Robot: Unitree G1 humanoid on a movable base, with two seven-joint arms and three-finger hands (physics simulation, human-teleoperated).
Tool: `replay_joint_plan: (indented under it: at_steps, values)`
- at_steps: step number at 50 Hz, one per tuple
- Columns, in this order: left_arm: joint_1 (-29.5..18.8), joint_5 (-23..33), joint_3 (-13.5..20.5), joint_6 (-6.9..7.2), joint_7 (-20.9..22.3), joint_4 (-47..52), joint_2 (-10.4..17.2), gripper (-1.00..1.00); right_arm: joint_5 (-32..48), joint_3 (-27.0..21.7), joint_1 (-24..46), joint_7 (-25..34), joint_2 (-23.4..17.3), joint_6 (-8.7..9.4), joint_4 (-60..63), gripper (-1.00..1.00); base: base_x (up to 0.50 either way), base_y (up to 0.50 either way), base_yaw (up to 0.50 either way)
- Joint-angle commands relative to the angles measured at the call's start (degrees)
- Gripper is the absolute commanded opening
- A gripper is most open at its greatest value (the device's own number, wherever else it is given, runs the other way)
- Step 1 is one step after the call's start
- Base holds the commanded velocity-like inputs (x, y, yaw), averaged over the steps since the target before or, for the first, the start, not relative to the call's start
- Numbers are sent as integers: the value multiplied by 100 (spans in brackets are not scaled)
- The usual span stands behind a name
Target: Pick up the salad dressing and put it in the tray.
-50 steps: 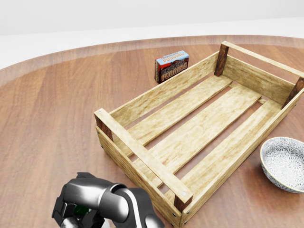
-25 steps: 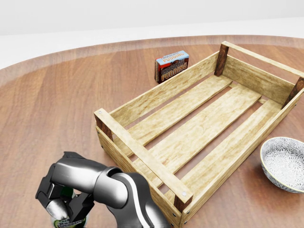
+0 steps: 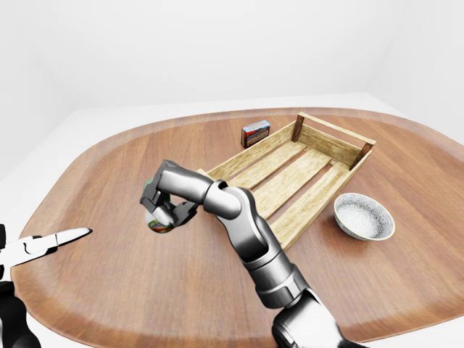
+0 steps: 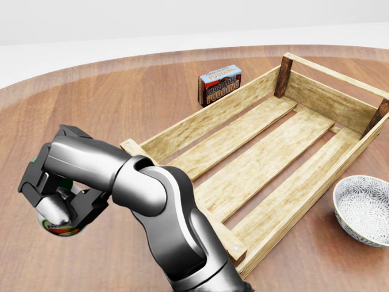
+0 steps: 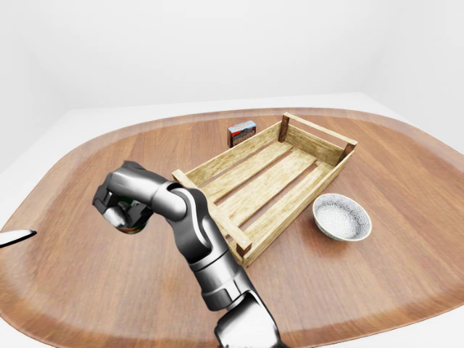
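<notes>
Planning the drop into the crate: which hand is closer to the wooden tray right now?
Right. The right hand, closed on the salad dressing, sits just left of the tray in the left-eye view; the left hand is at the far left edge.

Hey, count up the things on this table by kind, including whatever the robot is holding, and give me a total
Salad dressing bottle, held in the right hand: 1
Wooden tray: 1
Chocolate pudding box: 1
Patterned bowl: 1
Total: 4
</notes>
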State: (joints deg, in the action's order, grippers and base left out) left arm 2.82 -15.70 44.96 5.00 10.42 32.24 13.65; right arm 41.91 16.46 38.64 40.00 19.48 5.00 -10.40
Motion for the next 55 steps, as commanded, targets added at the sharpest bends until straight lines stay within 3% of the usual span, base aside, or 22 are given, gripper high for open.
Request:
replay_joint_plan:
  at_steps: [1,7,21,38,55]
  values:
    - [-1,31,-36,0,-7,-26,-13,100,-75,-309,810,0,-98,0,7,-100,0,0,0]
    - [-2,29,-43,0,8,-17,-14,100,-309,-494,1314,0,-250,0,-197,-100,0,0,0]
    - [-12,84,-120,0,-11,-43,-30,100,-198,-731,1568,0,-908,0,101,-100,0,0,0]
    - [-8,89,-97,0,6,-15,-28,100,-108,-989,1520,0,-1573,0,517,-100,0,0,0]
    - [-31,56,-68,0,-9,-4,-2,100,176,-1153,946,0,-2034,0,1422,-100,0,0,0]
